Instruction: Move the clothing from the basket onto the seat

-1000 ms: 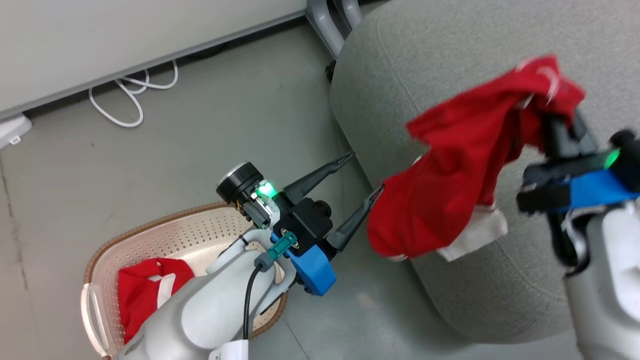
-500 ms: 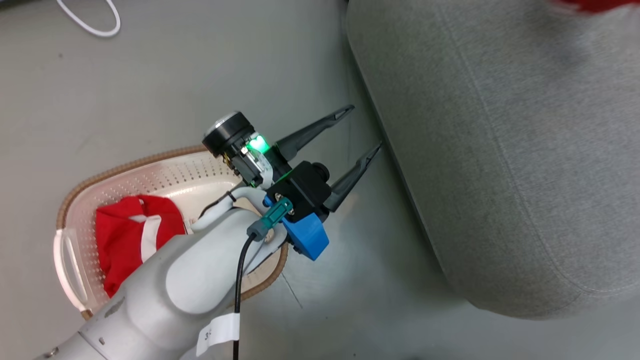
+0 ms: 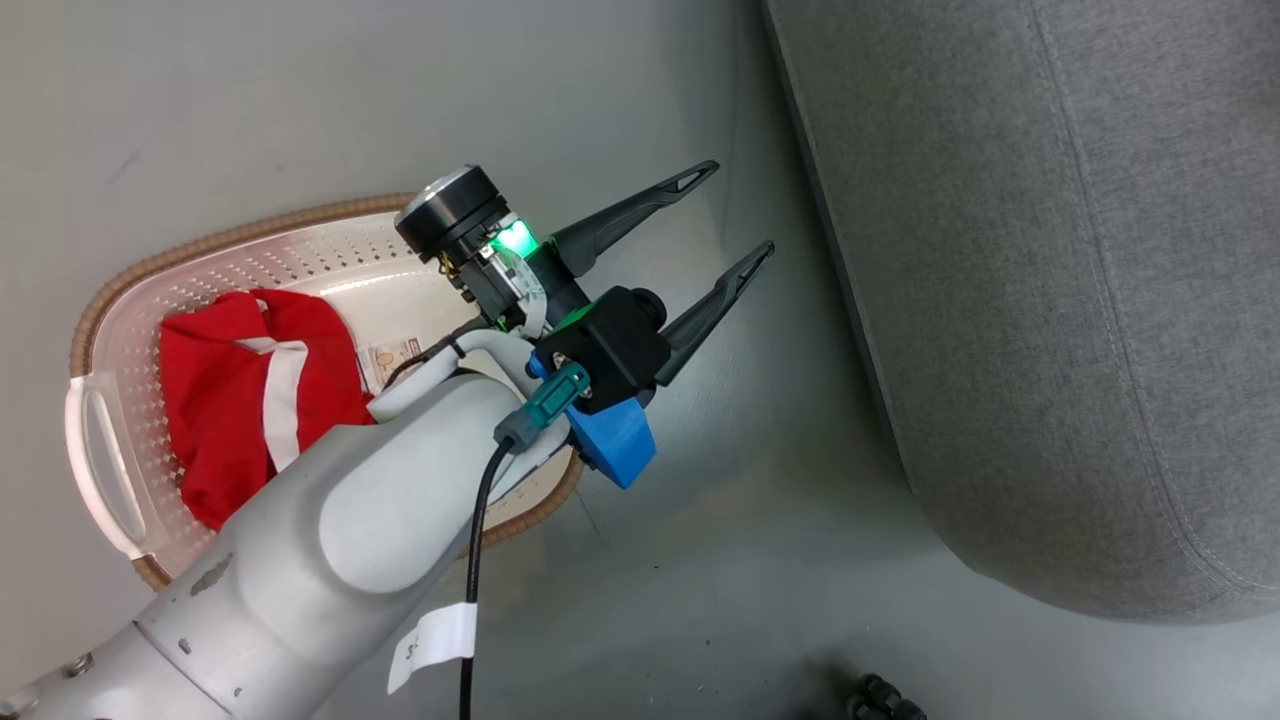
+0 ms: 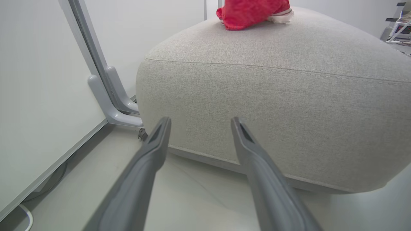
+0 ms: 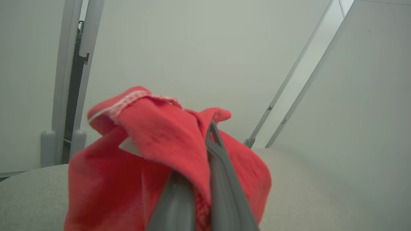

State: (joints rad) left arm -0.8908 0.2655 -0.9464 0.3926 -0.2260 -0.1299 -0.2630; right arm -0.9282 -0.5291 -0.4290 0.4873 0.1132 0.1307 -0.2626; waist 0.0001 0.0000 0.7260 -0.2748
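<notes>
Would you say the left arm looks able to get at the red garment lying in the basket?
Probably yes: the garment lies uncovered in the open basket, beside the forearm, and the left tool is open and empty. It points toward the seat, so it must turn back.

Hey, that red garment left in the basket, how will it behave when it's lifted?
Probably floppy: the red garment lies crumpled in the basket. Likely to drape and dangle, as the other garment sags around the shut right gripper. Seemingly light, thin fabric.
</notes>
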